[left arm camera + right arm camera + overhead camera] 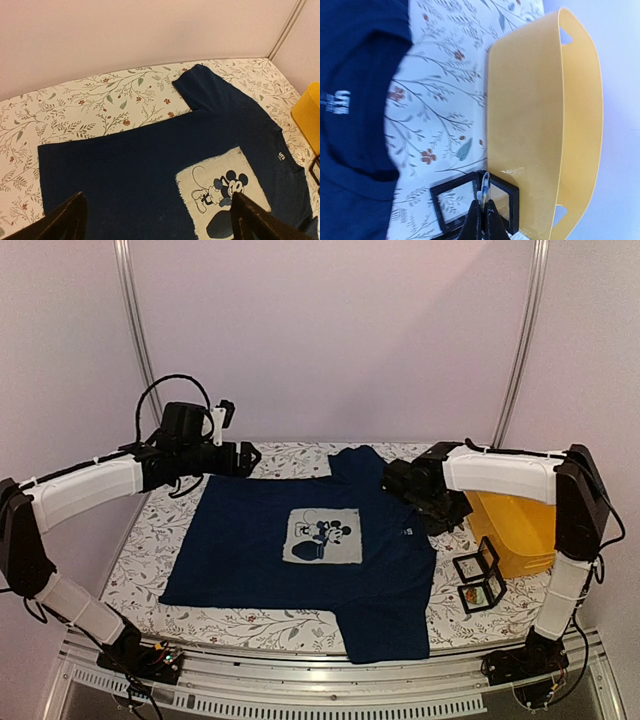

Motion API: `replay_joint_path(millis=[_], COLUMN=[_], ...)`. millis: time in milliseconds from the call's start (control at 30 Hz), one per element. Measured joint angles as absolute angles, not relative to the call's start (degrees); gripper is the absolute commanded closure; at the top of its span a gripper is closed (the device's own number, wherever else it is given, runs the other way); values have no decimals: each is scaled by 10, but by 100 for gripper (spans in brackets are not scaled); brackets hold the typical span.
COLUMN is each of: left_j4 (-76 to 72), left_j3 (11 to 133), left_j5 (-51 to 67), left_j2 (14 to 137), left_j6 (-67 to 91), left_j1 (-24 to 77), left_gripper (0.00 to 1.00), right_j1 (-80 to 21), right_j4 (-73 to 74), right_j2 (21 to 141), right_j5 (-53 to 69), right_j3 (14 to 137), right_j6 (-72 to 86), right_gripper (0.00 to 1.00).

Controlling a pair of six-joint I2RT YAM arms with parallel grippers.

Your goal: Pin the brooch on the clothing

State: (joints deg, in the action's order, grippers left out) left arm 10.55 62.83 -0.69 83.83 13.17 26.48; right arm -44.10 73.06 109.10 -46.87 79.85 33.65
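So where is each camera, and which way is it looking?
Top: high behind the arms, looking down on the table, shirt, bin and box; the left arm and right arm show.
Left wrist: over the shirt, looking down at its mouse print; its open jaws show at the bottom.
Right wrist: near the bin, facing it, the box and the collar; its shut jaws show at the bottom.
All three share the shirt.
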Motion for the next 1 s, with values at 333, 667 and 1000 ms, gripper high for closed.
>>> replay_joint_path(millis=[333,667,1000], left_j4=[89,84,43], left_j3=[628,628,662], left_j5=[24,209,288], left_j2=[772,704,724], left_j6=[57,0,35], left_j1=[375,499,514], left_gripper=[4,14,45], right_j1=[-446,-447,-469], right_j4=[363,153,89], right_j2=[757,727,731], right_j5=[-4,403,496], right_j3=[816,789,756], right_j6=[125,60,74], right_gripper=[100,100,100])
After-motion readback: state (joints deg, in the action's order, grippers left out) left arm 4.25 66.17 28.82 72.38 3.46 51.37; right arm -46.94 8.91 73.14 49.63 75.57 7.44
